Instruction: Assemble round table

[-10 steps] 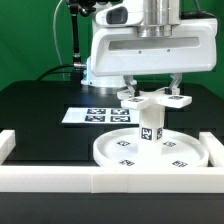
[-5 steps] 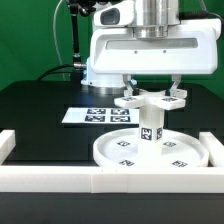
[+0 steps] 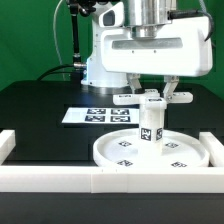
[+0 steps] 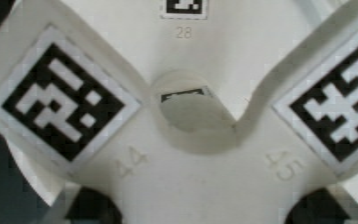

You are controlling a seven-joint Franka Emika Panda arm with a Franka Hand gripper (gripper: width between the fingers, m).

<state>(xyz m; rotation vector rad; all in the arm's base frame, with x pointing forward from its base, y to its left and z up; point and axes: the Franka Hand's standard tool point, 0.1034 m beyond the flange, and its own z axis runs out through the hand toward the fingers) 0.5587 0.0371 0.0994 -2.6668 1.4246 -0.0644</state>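
Note:
The large rimmed disc [image 3: 150,152] lies on the black table. The short cylindrical leg [image 3: 150,126] stands upright at its centre. The cross-shaped foot piece [image 3: 150,98] sits level on top of the leg. My gripper [image 3: 152,96] comes straight down from above and is shut on the foot piece, with one finger on each side of its hub. In the wrist view the foot piece [image 4: 176,150] fills most of the picture, showing two tagged arms [image 4: 60,92] and a central hole [image 4: 188,97]. Part of the disc shows past it there.
The marker board [image 3: 98,115] lies flat behind the disc, toward the exterior view's left. Long white bars border the table at the front [image 3: 100,181], the left [image 3: 8,143] and the right [image 3: 217,143]. A black cable stand [image 3: 76,45] rises at the back.
My gripper has turned about the vertical axis with the foot piece in it. The arms of the cross now point in other directions. The leg and disc stay in place.

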